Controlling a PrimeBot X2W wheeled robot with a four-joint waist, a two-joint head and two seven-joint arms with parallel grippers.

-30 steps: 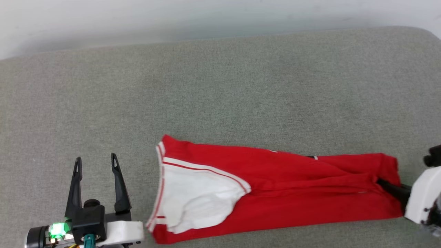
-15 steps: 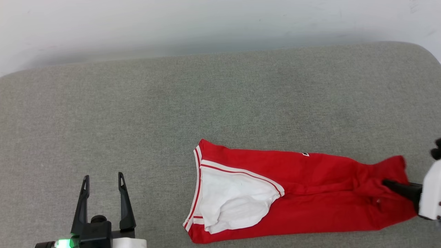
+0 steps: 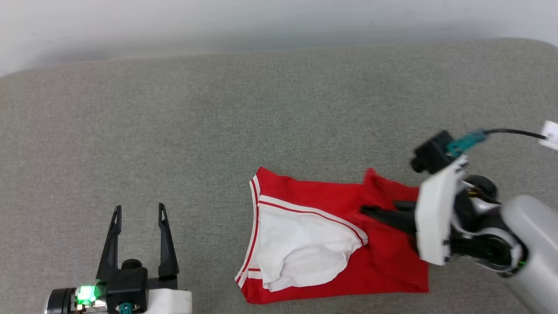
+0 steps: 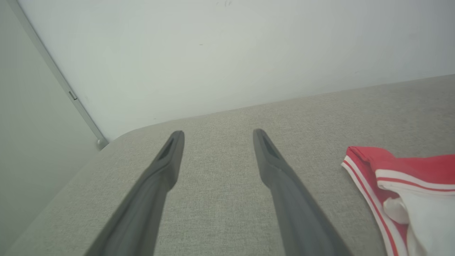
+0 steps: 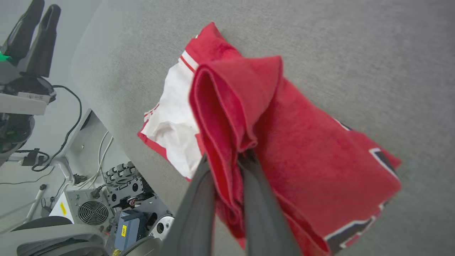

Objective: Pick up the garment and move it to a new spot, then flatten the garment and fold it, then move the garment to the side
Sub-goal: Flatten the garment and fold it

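Observation:
The garment [image 3: 314, 198] lies on the grey cushion at lower centre, red with a white panel [image 3: 305, 248] and striped trim on its left end. My right gripper [image 3: 367, 211] is shut on the garment's red hem edge and holds it raised over the middle, so the right end doubles back leftward. In the right wrist view the gripper [image 5: 227, 157] pinches a bunched fold of the garment [image 5: 305, 142], and black lettering shows on the underside. My left gripper [image 3: 139, 207] stands open and empty, apart to the left; in its wrist view the left gripper [image 4: 218, 133] has the garment [image 4: 394, 161] to its right.
The grey padded surface [image 3: 261, 122] extends wide behind and to the left of the garment, ending at a white wall [image 3: 261, 17]. Past the cushion's near edge the right wrist view shows a machine base with a fan and cables [image 5: 92, 211].
My right gripper has carried the garment's right end up and leftward over the body, shortening the garment to about two thirds of its length. The left gripper stays open in place. The camera shifted slightly.

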